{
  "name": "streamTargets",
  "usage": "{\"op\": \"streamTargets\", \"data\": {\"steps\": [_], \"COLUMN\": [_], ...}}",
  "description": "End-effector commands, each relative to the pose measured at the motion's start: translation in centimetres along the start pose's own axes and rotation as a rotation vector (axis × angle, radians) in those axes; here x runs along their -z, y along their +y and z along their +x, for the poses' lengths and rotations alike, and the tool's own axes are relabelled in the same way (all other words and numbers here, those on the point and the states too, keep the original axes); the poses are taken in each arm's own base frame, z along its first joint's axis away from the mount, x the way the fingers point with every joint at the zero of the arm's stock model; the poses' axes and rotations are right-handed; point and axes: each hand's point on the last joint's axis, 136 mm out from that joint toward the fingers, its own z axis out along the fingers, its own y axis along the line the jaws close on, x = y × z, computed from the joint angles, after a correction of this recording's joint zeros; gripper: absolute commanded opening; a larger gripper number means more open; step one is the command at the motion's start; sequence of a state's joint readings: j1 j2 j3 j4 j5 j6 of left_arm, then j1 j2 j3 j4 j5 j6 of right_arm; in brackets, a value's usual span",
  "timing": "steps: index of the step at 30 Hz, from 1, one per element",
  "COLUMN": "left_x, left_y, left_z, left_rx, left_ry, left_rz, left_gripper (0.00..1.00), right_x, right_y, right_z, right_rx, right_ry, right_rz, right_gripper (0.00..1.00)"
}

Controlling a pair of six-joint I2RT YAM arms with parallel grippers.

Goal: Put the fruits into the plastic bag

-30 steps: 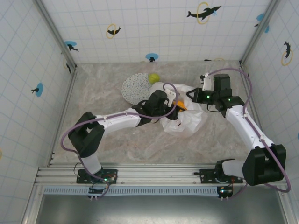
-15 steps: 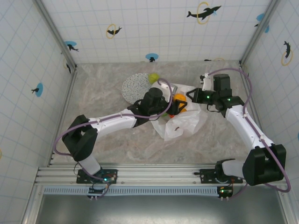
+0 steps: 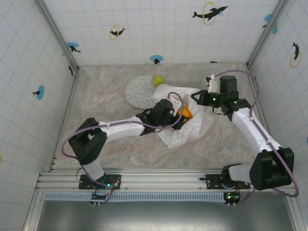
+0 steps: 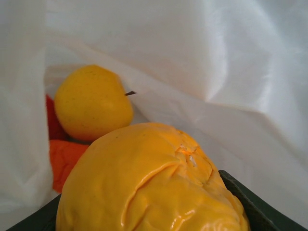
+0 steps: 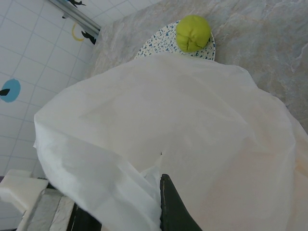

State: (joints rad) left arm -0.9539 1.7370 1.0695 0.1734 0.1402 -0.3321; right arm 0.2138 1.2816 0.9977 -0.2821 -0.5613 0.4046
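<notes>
Tabletop [image 3: 216, 144]: left pincer [image 3: 182, 111] clamps orange fruit [image 4: 149, 183] at plastic bag [image 3: 190, 130] mouth; right pincer [image 3: 194, 97] pinches rim.

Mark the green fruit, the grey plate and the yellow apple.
green fruit [image 5: 193, 32], right wrist view, its middle.
grey plate [image 3: 137, 91], top view, bare face.
yellow apple [image 4: 91, 103], left wrist view, its middle.

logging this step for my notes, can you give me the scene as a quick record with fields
left gripper: closed on an orange fruit, at the mouth of the plastic bag
right gripper: shut, pinching the plastic bag at its edge
inside the bag: yellow apple, with a red fruit beside it
outside the bag: green fruit on the speckled plate
status: orange fruit not yet released
</notes>
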Motion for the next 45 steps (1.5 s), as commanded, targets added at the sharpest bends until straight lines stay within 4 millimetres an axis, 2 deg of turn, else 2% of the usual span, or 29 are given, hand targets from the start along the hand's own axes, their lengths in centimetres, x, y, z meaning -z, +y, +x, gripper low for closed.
{"op": "streamTargets", "data": {"steps": [1,6,10,13,15,20,25,30,42,45], "left_x": [-0.6,-2.3,-3.3,-3.7,-3.9,-3.8,-2.6,-1.2,3.1,4.9], "left_y": [1.8,1.6,0.3,1.4,2.4,2.4,1.9,1.5,-1.6,-2.2], "left_z": [0.0,0.7,1.4,1.2,1.2,0.5,-0.3,-1.0,-1.8,-2.3], "left_rx": [-0.015,-0.032,-0.047,-0.028,-0.023,-0.034,-0.042,-0.047,-0.039,-0.031], "left_ry": [-0.031,-0.009,0.014,0.002,-0.011,-0.032,-0.049,-0.063,-0.075,-0.098], "left_rz": [-0.082,-0.048,0.017,-0.048,-0.101,-0.108,-0.099,-0.092,0.043,0.068], "left_gripper": [0.48,0.48,0.50,0.52,0.57,0.71,0.80,0.83,0.79,0.78], "right_x": [0.6,1.1,0.9,0.8,0.7,0.7,0.7,0.6,0.4,0.3], "right_y": [-0.1,-0.6,-0.3,-0.1,-0.1,-0.5,-0.7,-0.8,-1.8,-1.9], "right_z": [-0.6,-0.6,-1.3,-1.7,-1.6,-1.2,-1.1,-1.0,-0.7,-0.6], "right_rx": [0.013,-0.003,-0.012,-0.018,-0.020,-0.023,-0.024,-0.024,-0.030,-0.033], "right_ry": [-0.027,-0.046,-0.056,-0.063,-0.062,-0.053,-0.053,-0.049,-0.040,-0.035], "right_rz": [0.009,0.017,-0.006,-0.019,-0.017,-0.008,-0.002,-0.002,0.027,0.031], "right_gripper": [0.00,0.00,0.00,0.00,0.00,0.00,0.00,0.00,0.00,0.00]}}
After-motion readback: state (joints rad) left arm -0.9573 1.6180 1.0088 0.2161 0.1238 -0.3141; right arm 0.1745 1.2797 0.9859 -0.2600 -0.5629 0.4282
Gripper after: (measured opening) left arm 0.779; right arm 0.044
